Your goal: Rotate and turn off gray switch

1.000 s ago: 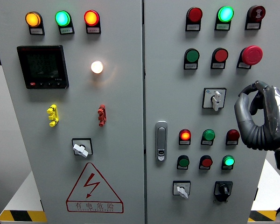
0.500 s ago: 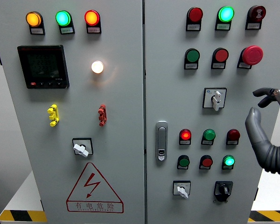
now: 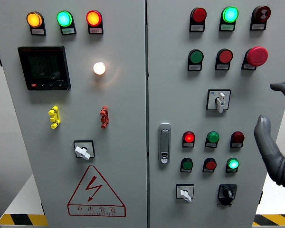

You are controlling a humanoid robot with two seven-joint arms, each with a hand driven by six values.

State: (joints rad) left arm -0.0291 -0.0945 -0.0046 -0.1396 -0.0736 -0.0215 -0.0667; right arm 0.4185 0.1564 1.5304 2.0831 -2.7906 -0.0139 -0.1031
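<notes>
Three gray rotary switches sit on the cabinet. One gray switch (image 3: 220, 101) is on the right door with its white handle upright. Another gray switch (image 3: 184, 193) is lower on that door, its handle tilted to the lower right. The third gray switch (image 3: 82, 151) is on the left door, also tilted. My right hand (image 3: 270, 104) shows at the right edge, open, with its thumb (image 3: 264, 135) up and one fingertip (image 3: 281, 87) above. It is to the right of the upper right switch and apart from it. The left hand is out of view.
A black rotary switch (image 3: 226, 192) sits at the lower right. A red mushroom button (image 3: 256, 56) is above my hand, and lit red and green lamps (image 3: 233, 164) lie below the switch. A door handle (image 3: 164, 143) is near the middle seam, and a meter (image 3: 43, 67) is at the upper left.
My right hand has uncurled from a fist-like pose and slid right, partly out of the picture. The switch handles have not turned.
</notes>
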